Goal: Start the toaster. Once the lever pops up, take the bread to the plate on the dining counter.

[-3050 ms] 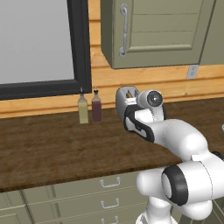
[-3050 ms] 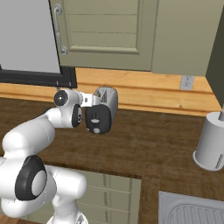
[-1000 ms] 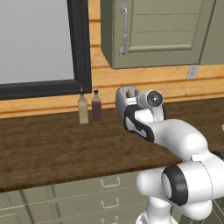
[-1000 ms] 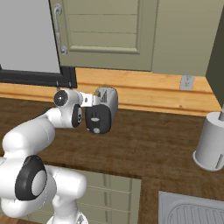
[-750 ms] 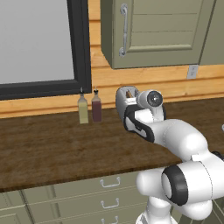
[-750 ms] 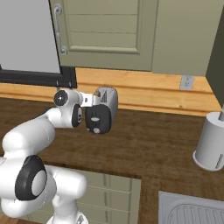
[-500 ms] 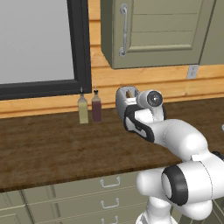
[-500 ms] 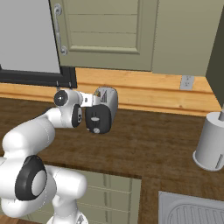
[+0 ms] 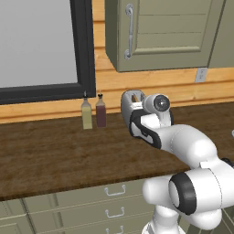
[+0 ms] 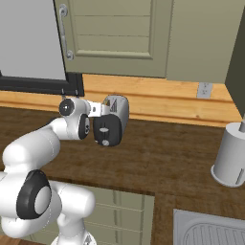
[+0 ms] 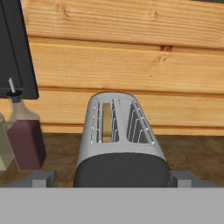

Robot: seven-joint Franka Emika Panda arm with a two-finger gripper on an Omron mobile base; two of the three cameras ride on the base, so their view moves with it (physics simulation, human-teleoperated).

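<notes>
The toaster (image 9: 129, 101) stands at the rear edge of the wood countertop (image 9: 55, 155), against the wooden wall boards, with the arm's wrist directly in front of it and covering most of its body. Two bottles stand left of the toaster along the same rear edge: a pale bottle (image 9: 86, 115) and a dark red bottle (image 9: 101, 113), just beside each other. Handled drawers (image 9: 109, 201) run below the countertop's front edge.

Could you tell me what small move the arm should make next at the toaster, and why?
Probably lower the open gripper onto the lever on the black end panel and press it down: the bread sits low in the left slot of the toaster, and the fingertips flank that end.
</notes>
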